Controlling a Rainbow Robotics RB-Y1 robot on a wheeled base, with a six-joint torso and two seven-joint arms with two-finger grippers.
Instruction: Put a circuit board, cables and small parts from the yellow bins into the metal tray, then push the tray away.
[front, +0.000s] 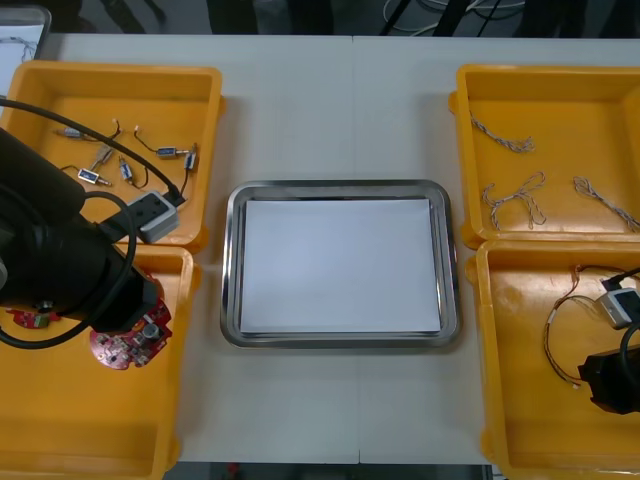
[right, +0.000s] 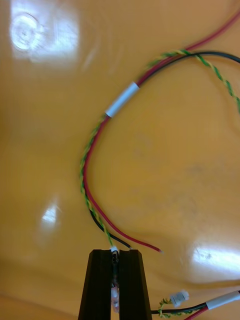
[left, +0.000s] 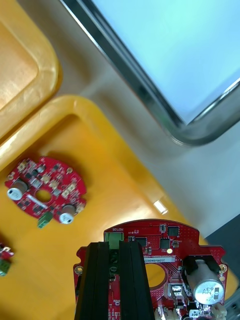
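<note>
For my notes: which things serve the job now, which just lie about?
In use: circuit board in left gripper, red and yellow cable in right gripper, metal tray.
Lying about: second circuit board, twisted cables, small metal parts.

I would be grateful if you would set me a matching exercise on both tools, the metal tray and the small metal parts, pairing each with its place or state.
Things:
1. left tool
2. right tool
3. metal tray
4. small metal parts

Places or states:
a. white inside, nothing in it
b. shut on a red circuit board
c. lying in the far left yellow bin
d. shut on a red and yellow cable

Pairs: 1-b, 2-d, 3-a, 4-c.
</note>
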